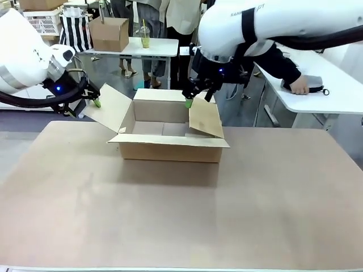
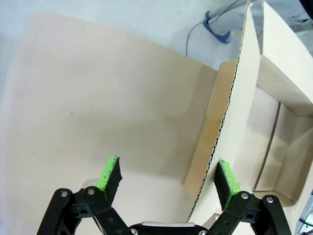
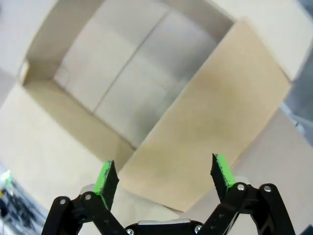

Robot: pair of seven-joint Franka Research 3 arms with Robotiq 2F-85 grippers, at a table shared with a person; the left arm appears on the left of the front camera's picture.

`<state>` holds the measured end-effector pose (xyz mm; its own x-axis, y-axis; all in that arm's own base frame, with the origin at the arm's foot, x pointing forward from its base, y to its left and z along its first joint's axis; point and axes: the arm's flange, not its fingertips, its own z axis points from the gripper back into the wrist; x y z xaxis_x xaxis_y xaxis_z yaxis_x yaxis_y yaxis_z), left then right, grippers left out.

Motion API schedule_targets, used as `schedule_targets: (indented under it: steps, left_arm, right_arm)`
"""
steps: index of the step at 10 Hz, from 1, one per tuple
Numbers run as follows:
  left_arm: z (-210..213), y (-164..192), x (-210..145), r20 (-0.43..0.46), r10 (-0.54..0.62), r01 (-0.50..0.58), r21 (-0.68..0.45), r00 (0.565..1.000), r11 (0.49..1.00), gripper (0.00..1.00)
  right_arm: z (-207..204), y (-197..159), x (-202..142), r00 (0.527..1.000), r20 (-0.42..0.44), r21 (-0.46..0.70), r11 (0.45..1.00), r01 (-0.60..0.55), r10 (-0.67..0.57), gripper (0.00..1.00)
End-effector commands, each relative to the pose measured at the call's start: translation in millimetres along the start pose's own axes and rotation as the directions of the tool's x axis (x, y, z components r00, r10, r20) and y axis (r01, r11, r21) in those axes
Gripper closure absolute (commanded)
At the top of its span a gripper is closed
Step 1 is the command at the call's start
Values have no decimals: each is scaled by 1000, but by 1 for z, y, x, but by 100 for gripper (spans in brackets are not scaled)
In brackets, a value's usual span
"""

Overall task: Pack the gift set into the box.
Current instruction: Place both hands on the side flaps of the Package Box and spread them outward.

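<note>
2 end effectors flank the box [image 1: 170,150], long axis left-right on the surface [image 1: 170,215]. Left end effector [image 1: 95,102], pads apart, straddles the left flap [image 1: 110,107]. Right end effector [image 1: 189,103], also apart, hovers over the right flap [image 1: 205,118]. What may be the gift set [image 1: 315,85] lies far right under a person's hand [image 1: 298,86], nearer the right arm.

Place: we read it as a robot lab | Signs: white robot arms [image 1: 25,54] at our brown surface [image 1: 181,215] | Behind: white side surface [image 1: 153,46], small carton [image 1: 109,33], striped bag [image 1: 76,31], drink cup [image 1: 146,38], plastic basket [image 1: 42,21] | Also: grey floor [image 1: 113,73], people [image 1: 150,17] standing about
</note>
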<state>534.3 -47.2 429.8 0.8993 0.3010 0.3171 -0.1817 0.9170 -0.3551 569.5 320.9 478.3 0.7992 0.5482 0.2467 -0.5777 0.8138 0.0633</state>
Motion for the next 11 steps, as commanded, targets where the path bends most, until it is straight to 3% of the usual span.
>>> schedule_targets:
  steps: [1, 2, 4, 7, 8, 9, 11]
  left_arm:
    - [2, -2, 1, 5, 11, -11, 14, 1000, 1000, 0]
    - [2, -2, 1, 5, 11, -11, 14, 1000, 1000, 0]
    - [2, -2, 1, 5, 11, -11, 14, 1000, 1000, 0]
    - [2, -2, 1, 5, 11, -11, 14, 1000, 1000, 0]
    - [2, -2, 1, 5, 11, -11, 14, 1000, 1000, 0]
    - [2, -2, 1, 5, 11, -11, 14, 1000, 1000, 0]
    - [2, -2, 1, 5, 11, -11, 14, 1000, 1000, 0]
  right_arm:
    - [-3, 22, 44, 964, 113, -156, 954, 256, -240, 0]
    - [-11, 26, 53, 936, 99, -265, 897, 353, -338, 0]
    - [-42, 26, 64, 902, 47, -350, 838, 418, -430, 0]
    - [-77, 21, 68, 897, -52, -346, 850, 397, -440, 0]
    - [-84, 15, 64, 881, -71, -379, 830, 409, -467, 0]
    - [-85, 10, 58, 865, -78, -418, 804, 423, -496, 0]
    - [-72, 0, 47, 869, -54, -400, 808, 433, -492, 0]
